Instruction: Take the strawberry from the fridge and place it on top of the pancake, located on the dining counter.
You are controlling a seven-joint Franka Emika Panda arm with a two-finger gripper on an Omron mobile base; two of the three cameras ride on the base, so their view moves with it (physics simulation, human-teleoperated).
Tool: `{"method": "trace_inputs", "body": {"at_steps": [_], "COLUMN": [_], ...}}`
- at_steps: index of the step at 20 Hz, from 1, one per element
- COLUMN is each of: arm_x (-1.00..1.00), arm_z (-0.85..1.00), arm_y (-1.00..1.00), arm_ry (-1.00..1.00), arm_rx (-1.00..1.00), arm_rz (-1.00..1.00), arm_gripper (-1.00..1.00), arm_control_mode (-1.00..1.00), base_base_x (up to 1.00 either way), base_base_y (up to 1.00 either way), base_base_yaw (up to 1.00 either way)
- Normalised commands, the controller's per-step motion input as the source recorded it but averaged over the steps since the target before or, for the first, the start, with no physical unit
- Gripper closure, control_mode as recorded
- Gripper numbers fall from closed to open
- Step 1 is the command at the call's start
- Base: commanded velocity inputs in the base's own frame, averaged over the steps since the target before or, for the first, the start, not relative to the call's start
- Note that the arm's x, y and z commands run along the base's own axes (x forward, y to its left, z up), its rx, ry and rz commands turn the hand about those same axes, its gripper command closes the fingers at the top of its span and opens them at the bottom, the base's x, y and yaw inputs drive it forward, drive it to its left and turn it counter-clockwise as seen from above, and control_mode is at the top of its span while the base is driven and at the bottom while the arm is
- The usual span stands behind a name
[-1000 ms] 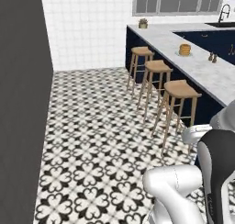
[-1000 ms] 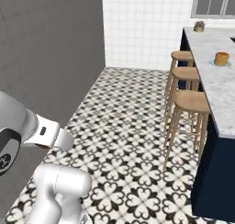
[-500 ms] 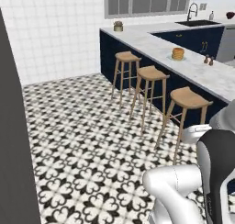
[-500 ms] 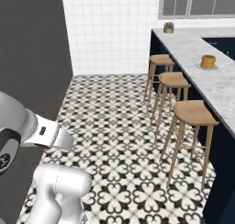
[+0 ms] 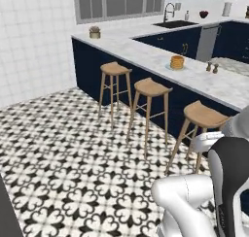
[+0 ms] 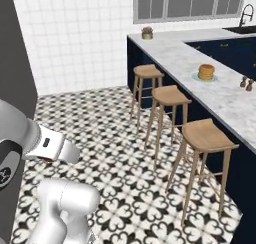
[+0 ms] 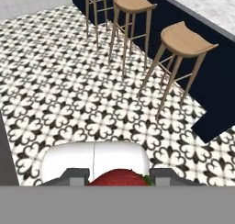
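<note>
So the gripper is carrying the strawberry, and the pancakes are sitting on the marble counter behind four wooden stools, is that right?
Nearly: there are three wooden stools, not four, as the right base view shows. The rest holds: the gripper is shut on the strawberry in the hand view, and the pancakes sit on the marble counter behind the stools.

No text, label, brand, number or sign can be read anywhere in these views.
</note>
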Motion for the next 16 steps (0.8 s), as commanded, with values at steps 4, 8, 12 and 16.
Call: {"method": "trace_inputs", "body": {"at_steps": [4,8,12,16], "arm_x": [0.00,0.00,0.00,0.00], "arm_z": [0.00,0.00,0.00,0.00], "arm_y": [0.00,0.00,0.00,0.00], "arm_ry": [0.00,0.00,0.00,0.00], "arm_rx": [0.00,0.00,0.00,0.00], "arm_rz": [0.00,0.00,0.00,0.00], "arm_gripper": [1.00,1.00,1.00,1.00], "arm_control_mode": [1.00,1.00,1.00,1.00], "base_base_x": [1.00,1.00,1.00,1.00], "base_base_y": [0.62,0.53,0.55,0.54], "base_base_yaw": [-0.39,-0.41,-0.41,-0.41]}}
